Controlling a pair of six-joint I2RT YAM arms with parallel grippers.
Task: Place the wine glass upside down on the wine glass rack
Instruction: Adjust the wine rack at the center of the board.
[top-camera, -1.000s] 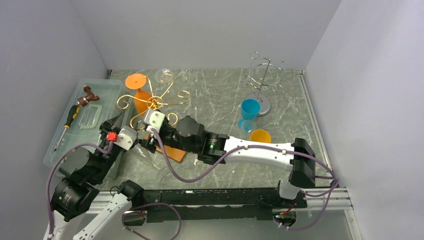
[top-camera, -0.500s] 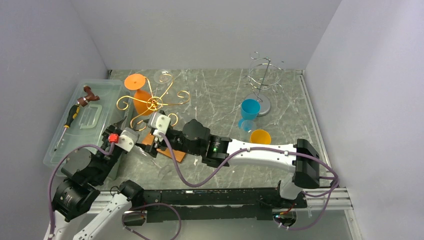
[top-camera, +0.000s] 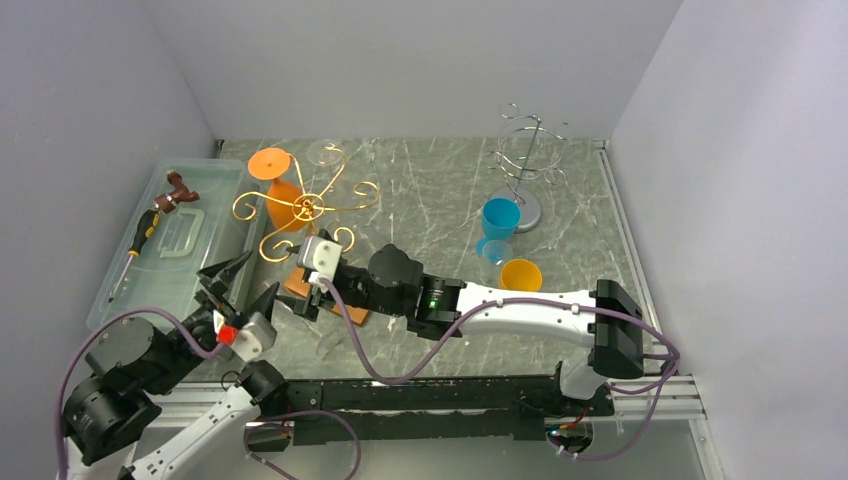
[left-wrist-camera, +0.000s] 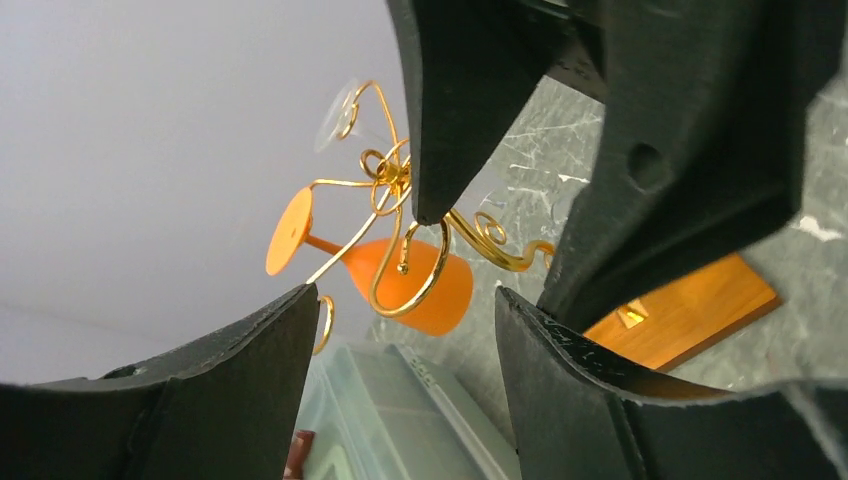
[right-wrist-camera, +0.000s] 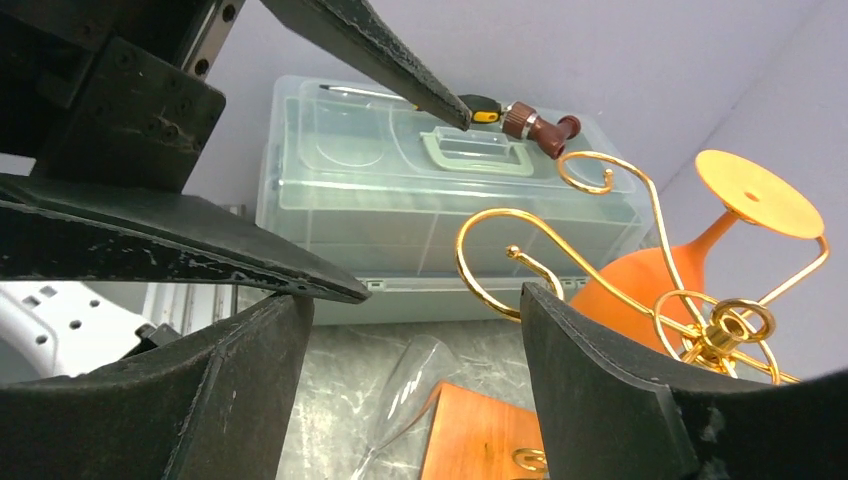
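Gold wire rack (top-camera: 305, 205) stands on its wooden base (top-camera: 350, 310) toward the left edge of the worktop (top-camera: 420, 190), with an orange glass (top-camera: 283, 195) hanging foot-up from its arms. The clear wine glass (right-wrist-camera: 400, 400) lies on its side on the worktop, just beside that base. Both claws are spread wide and hold nothing: the right gripper (right-wrist-camera: 412, 300) faces the lying glass from close by, and the left gripper (top-camera: 243, 285) points sideways between the plastic box (top-camera: 170, 240) and the base.
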